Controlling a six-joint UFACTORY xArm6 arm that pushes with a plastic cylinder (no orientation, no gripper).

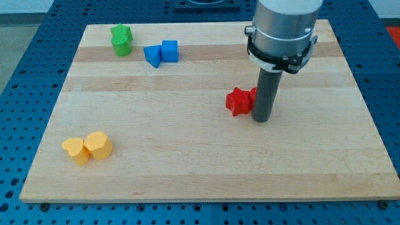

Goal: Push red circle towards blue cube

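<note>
Board point(206, 162): one pale wooden board, filling most of the frame, resting on a blue perforated table point(25, 75)
Rod point(265, 94): one dark straight rod below a grey cylindrical arm body, right of centre, upper half of the frame
My tip point(260, 119): down on the board, just right of the red pieces, touching or nearly touching them; exact contact impossible to tell
Jaws: none on this rod, so neither apart nor together, only a plain blunt end
Red blocks: two seen, a red star point(237, 101) just right of centre, and a second red block point(252, 95) at its right, mostly hidden behind the rod, shape impossible to tell; red circle not identifiable with certainty
Blue blocks: two, touching side by side in the upper left of centre; blue cube point(169, 50) on the right, a blue triangle on the left
Green blocks: two, close together in the upper left, one green block point(121, 31) behind and one green block point(122, 45) in front, shapes unclear
Yellow blocks: two, touching in the lower left; a yellow hexagon point(98, 145) on the right, a yellow block point(75, 150) on the left
Red to blue: well apart, blue pair up and to the left of the red pieces
Count in all: eight blocks, two of each colour
</note>
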